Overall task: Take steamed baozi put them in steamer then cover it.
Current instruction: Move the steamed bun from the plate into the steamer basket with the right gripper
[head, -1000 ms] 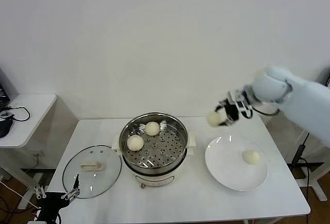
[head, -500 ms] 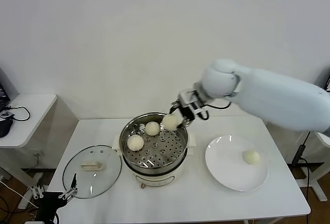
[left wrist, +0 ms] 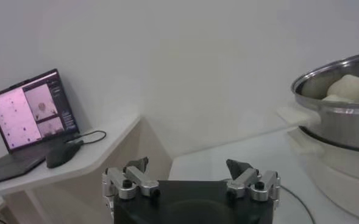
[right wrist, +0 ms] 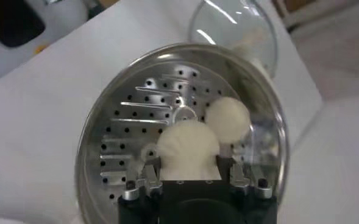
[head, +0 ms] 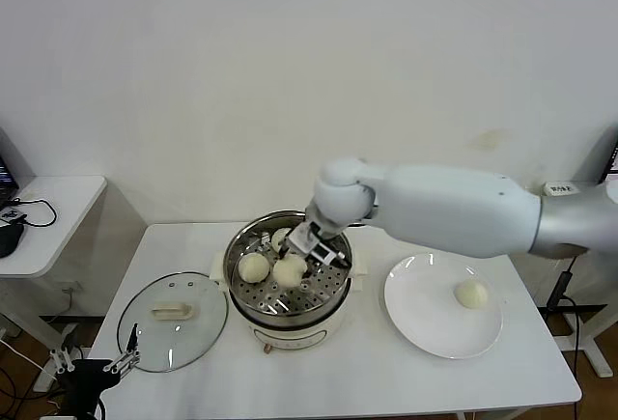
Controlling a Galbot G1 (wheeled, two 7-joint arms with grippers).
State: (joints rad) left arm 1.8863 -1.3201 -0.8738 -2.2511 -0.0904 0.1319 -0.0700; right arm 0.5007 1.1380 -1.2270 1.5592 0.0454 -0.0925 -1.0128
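**Third bun held inside steamer, one left on plate**

White wall backs a white table (head: 357, 372). At centre stands the steamer (head: 290, 319), a steel pot on a cream base, its perforated tray visible. Inside it are three buns: one at the robot's left side of the tray (head: 253, 266), one at the far rim (head: 279, 238), partly hidden by the arm, and one near the middle (head: 290, 270).

The right gripper (head: 293, 266) reaches down into the pot, its fingers closed on the middle bun (right wrist: 187, 149), which fills the gap between them in the right wrist view. Whether this bun touches the tray cannot be told. Another bun (right wrist: 227, 120) lies just beside it.

To the robot's right of the steamer sits a white plate (head: 425, 328) holding a single bun (head: 470, 294), well apart from the gripper.

The cover (head: 172, 322) lies flat on the table to the steamer's left, handle up.

The left gripper (left wrist: 190, 176) hangs low off the table's left front corner, fingers spread wide, holding nothing. A side desk (left wrist: 75, 159) carries a laptop (left wrist: 30, 119) and mouse (left wrist: 63, 153).
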